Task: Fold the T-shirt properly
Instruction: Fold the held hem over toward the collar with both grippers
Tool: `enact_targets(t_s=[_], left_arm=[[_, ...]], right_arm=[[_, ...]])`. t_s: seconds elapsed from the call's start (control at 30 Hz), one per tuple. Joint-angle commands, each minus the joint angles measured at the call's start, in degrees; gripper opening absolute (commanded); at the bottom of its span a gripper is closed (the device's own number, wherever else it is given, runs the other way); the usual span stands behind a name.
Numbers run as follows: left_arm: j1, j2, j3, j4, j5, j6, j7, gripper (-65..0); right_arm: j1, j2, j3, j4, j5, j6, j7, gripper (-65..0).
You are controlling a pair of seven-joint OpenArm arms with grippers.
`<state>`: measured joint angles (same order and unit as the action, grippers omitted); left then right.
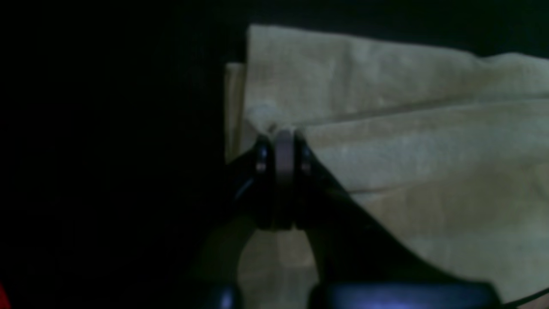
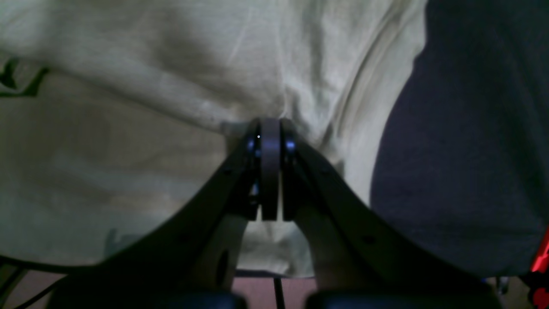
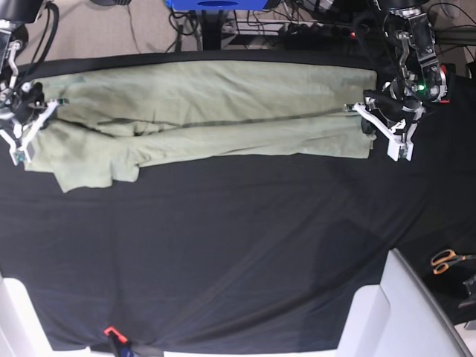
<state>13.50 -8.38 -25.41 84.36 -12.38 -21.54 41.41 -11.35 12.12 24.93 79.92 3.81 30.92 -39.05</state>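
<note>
The pale sage-green T-shirt (image 3: pixel 223 111) lies as a long band, folded lengthwise, across the far part of the black table cloth (image 3: pixel 238 245), with a sleeve hanging out at its left end. My left gripper (image 3: pixel 366 119) is at the shirt's right end. In the left wrist view it (image 1: pixel 283 134) is shut on a layered edge of the shirt (image 1: pixel 407 128). My right gripper (image 3: pixel 36 113) is at the shirt's left end. In the right wrist view it (image 2: pixel 270 124) is shut on a wrinkled fold of the shirt (image 2: pixel 150 107).
Orange-handled scissors (image 3: pixel 446 260) lie at the right edge. A pale grey box-like object (image 3: pixel 394 312) stands at the front right. A small red item (image 3: pixel 110 331) sits at the front edge. Cables and gear lie behind the table.
</note>
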Motion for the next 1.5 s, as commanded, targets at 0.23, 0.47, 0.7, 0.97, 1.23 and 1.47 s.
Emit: enact_targets(t_s=[0.23, 0.47, 0.7, 0.97, 1.23, 1.47], left_arm=[[-1.23, -0.72, -0.31, 0.17, 0.29, -0.04, -0.92, -65.0], [-1.67, -0.63, 2.77, -0.18, -0.06, 0.22, -0.92, -65.0], [-1.94, 0.87, 2.77, 0.08, 0.29, 0.22, -0.92, -65.0], [-2.11, 0.87, 2.51, -0.18, 0.29, 0.22, -0.92, -65.0], [-2.02, 0.87, 2.42, -0.18, 0.29, 0.22, -1.01, -65.0], [-2.02, 0.87, 2.24, -0.18, 0.29, 0.22, -1.01, -65.0]], right_arm=[[-0.82, 0.32, 0.35, 2.41, 0.01, -0.46, 0.23, -65.0], [-1.08, 0.32, 0.43, 2.32, 0.01, -0.63, -0.12, -63.2], [-1.26, -1.61, 7.38, 9.53, 0.01, -0.63, -4.86, -32.4], [5.33, 0.14, 3.60, 16.12, 0.19, -0.10, -7.06, -28.4], [19.49, 1.99, -2.20, -5.24, 0.19, 1.92, -6.89, -28.4], [25.99, 1.99, -2.03, -18.34, 0.01, 5.61, -3.11, -28.4]])
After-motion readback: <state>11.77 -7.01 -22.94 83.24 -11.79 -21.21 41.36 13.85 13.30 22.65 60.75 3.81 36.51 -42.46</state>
